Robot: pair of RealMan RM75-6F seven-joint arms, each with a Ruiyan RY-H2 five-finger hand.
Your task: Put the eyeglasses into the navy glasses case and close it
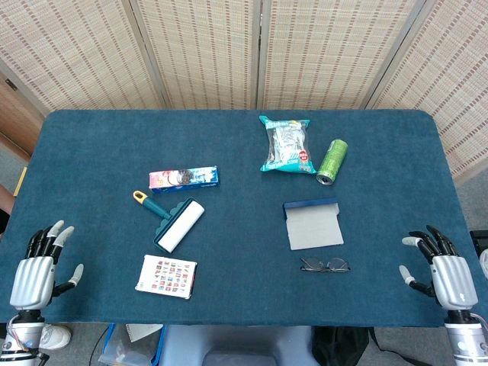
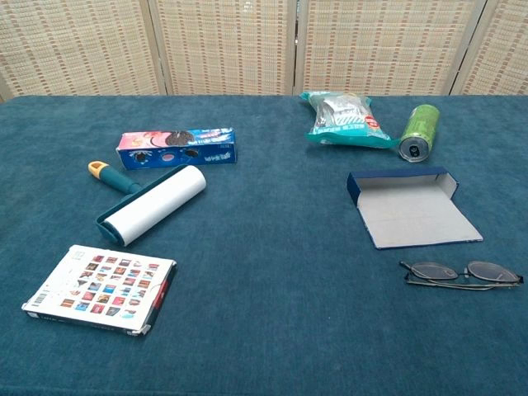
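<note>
The dark-framed eyeglasses (image 1: 325,264) (image 2: 462,273) lie folded flat on the blue cloth, just in front of the navy glasses case (image 1: 313,222) (image 2: 412,208). The case lies open, its grey lining facing up. My right hand (image 1: 443,265) hovers open at the table's front right edge, well to the right of the glasses. My left hand (image 1: 38,261) is open at the front left edge, far from both. Neither hand shows in the chest view.
A lint roller (image 1: 174,222), a blue snack box (image 1: 183,179) and a printed card box (image 1: 166,276) lie on the left half. A snack bag (image 1: 286,143) and a green can (image 1: 332,161) sit behind the case. A folding screen stands behind the table (image 1: 244,305).
</note>
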